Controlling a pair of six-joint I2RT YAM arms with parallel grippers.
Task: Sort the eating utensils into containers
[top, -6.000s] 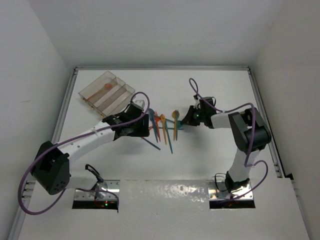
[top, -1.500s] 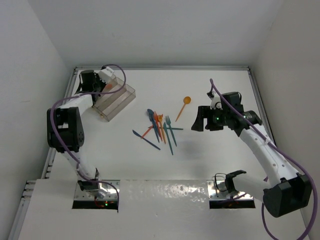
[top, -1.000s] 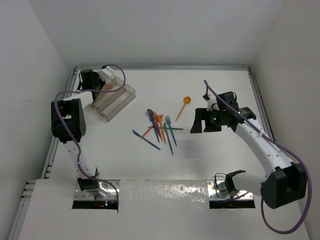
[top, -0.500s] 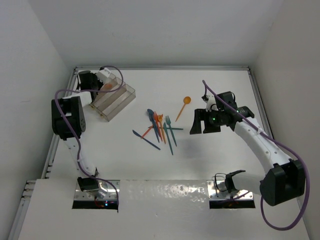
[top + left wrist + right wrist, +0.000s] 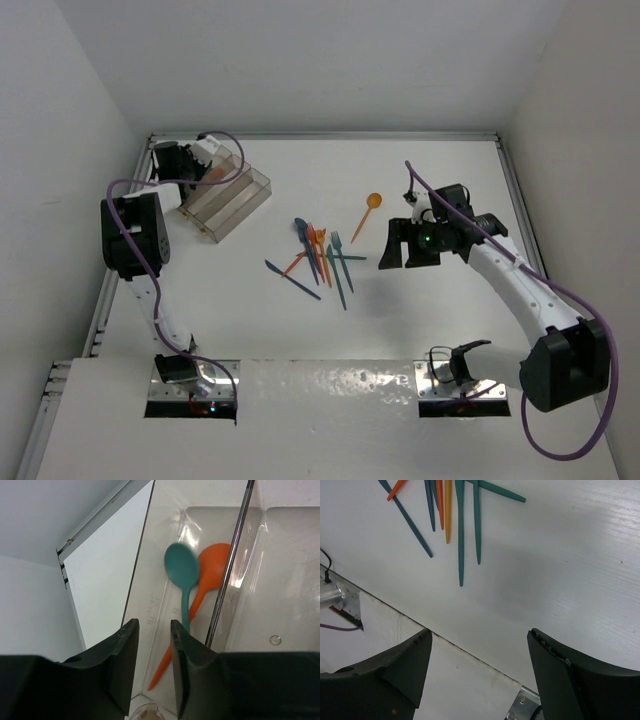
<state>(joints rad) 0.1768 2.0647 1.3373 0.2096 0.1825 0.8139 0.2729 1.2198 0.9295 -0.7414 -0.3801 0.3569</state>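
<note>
The clear three-compartment tray [image 5: 240, 196] stands at the back left. My left gripper [image 5: 200, 163] hovers over its far end, jaws a little apart and empty [image 5: 154, 625]. Below them, in the outer compartment, a teal spoon [image 5: 182, 570] lies across an orange spoon [image 5: 212, 572], beside a divider wall [image 5: 232, 565]. A pile of orange, teal and dark blue utensils [image 5: 322, 255] lies mid-table, with a lone orange spoon [image 5: 367, 214] behind it. My right gripper [image 5: 405, 245] hangs wide open and empty [image 5: 480, 632] to the right of the pile; utensil handles [image 5: 461, 535] show at the top of its view.
A dark blue knife [image 5: 293, 280] lies apart at the pile's near left. The table's raised left rail [image 5: 107, 520] runs close beside the tray. The near table edge and a metal mounting plate [image 5: 335, 597] appear under the right gripper.
Since six seconds ago my left arm has gone from the pile to the tray, and my right arm has drawn back to the right. In the last second both arms barely shift.
</note>
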